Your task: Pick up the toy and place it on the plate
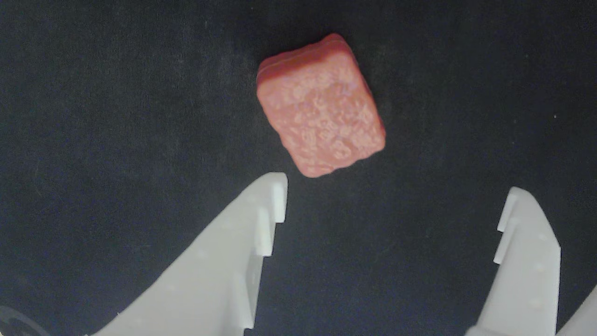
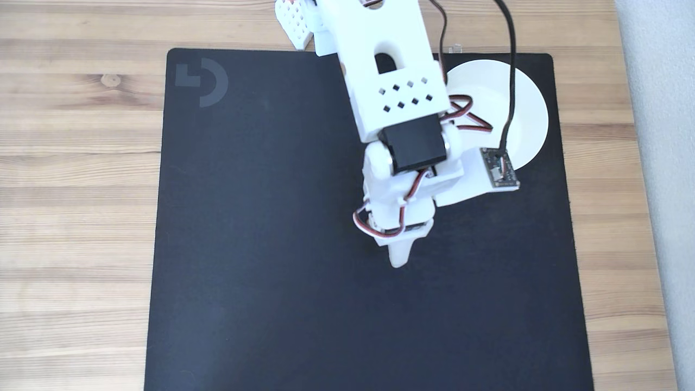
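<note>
Bare mat (image 1: pixel 116 116) all round toy (image 1: pixel 321 108); nothing blocks hand (image 1: pixel 396 196).

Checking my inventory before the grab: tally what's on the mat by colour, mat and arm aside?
Reddish-brown: 1, the toy, lying on the black mat ahead of the open claw.
White: 1, the plate, partly behind the arm in the fixed view.
Total: 2
</note>
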`<action>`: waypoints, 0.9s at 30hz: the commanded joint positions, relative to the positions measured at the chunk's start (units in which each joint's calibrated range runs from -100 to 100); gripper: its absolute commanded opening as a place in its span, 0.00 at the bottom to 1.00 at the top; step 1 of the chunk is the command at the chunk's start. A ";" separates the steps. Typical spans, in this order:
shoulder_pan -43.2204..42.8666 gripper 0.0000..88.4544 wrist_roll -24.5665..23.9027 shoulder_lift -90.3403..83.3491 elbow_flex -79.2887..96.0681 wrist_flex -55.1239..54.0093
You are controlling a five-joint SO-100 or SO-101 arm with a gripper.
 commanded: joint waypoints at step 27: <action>0.60 0.36 13.87 -0.10 -2.25 4.42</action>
